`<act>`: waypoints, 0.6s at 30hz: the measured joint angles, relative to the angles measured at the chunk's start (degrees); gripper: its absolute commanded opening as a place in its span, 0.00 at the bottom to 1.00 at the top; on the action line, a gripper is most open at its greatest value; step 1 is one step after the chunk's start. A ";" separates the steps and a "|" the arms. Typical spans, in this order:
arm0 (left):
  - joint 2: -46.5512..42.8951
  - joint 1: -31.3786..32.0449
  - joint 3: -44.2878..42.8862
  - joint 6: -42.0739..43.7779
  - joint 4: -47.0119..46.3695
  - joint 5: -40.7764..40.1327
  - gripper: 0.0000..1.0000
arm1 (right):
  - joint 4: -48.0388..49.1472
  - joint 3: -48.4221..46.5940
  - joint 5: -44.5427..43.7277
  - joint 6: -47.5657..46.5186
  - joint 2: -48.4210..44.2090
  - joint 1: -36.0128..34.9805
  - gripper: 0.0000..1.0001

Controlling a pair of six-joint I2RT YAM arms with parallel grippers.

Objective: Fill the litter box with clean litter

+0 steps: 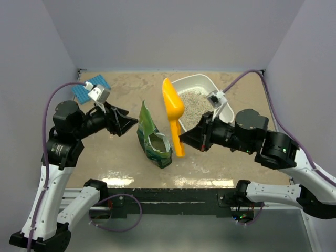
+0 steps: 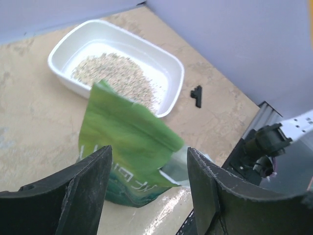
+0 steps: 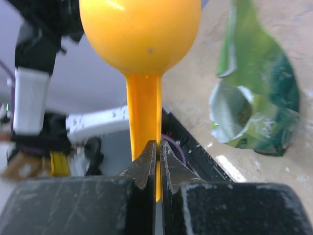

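Note:
The white litter box (image 1: pixel 227 107) stands at the back right and holds a heap of pale clean litter (image 1: pixel 192 103); both show in the left wrist view, box (image 2: pixel 173 63) and litter (image 2: pixel 112 73). A green pouch bag (image 1: pixel 152 139) stands open mid-table, also in the left wrist view (image 2: pixel 127 142) and right wrist view (image 3: pixel 254 98). My right gripper (image 1: pixel 181 140) is shut on the handle of the orange-yellow scoop (image 1: pixel 172 107), held above the table between bag and box; its bowl (image 3: pixel 140 30) shows at the top of the right wrist view. My left gripper (image 1: pixel 131 124) is open, just left of the bag, not touching it.
A flat blue gridded mat (image 1: pixel 89 88) lies at the back left behind the left arm. A small black clip (image 2: pixel 196 95) lies on the table beside the litter box. Grey walls close in the back and sides. The table's front rail runs along the near edge.

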State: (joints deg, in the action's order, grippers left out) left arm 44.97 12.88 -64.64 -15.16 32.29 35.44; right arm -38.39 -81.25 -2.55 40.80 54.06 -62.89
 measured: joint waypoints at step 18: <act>-4.44 2.21 -1.22 7.06 -9.75 31.82 0.70 | 8.41 9.53 37.83 -8.15 -5.07 -0.09 0.00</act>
State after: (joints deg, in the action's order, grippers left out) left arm 40.53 15.09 -65.87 -8.10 22.55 67.26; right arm -29.98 -71.72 35.29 32.64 48.99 -62.98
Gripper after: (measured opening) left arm 0.698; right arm 0.025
